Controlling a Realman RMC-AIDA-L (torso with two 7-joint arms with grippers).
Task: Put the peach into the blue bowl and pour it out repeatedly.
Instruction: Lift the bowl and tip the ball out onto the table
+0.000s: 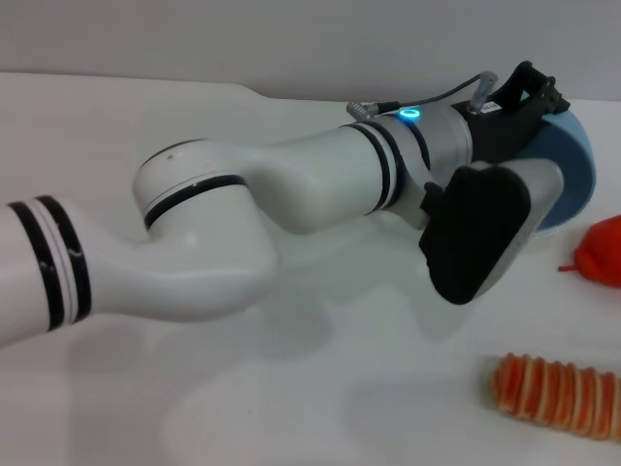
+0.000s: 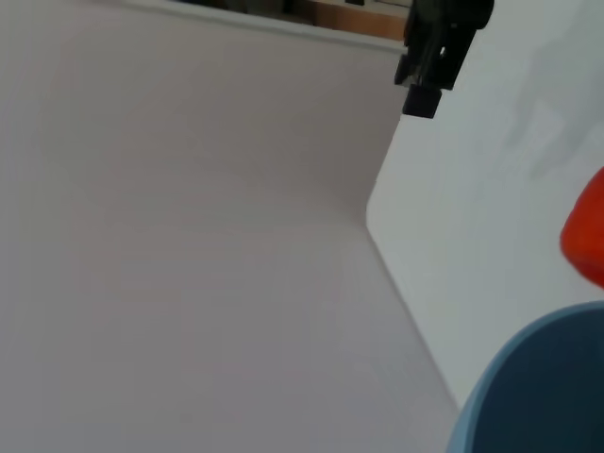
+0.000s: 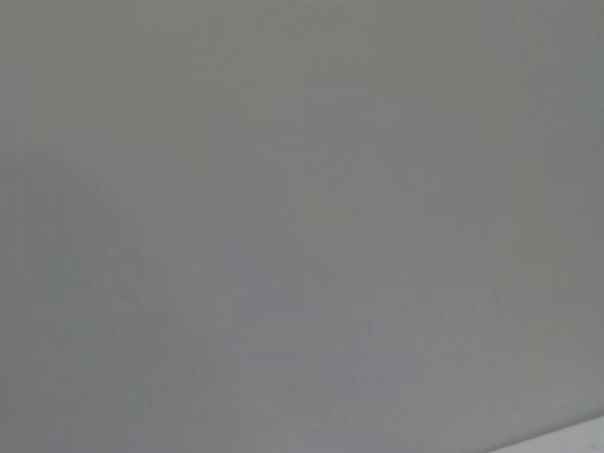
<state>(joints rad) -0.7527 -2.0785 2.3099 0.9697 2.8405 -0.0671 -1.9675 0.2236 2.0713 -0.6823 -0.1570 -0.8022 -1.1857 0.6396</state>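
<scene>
The bowl (image 1: 572, 175) is tipped on edge at the left gripper (image 1: 543, 112), seemingly for pouring; the gripper is shut on its rim.

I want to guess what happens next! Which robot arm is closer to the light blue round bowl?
Probably the left. In the head view the left arm stretches across the white table and its wrist covers part of the light blue round plastic bowl. The right arm shows only its black gripper, at the top of the left wrist view; its camera sees only blank grey.

White, black and blue, with spots of orange

The left arm (image 1: 291, 180) was white with black bands; a light blue bowl (image 1: 572, 160) sat at upper right, a red-orange item (image 1: 602, 252) at right edge, an orange-and-cream ribbed piece (image 1: 555, 393) lower right.
</scene>
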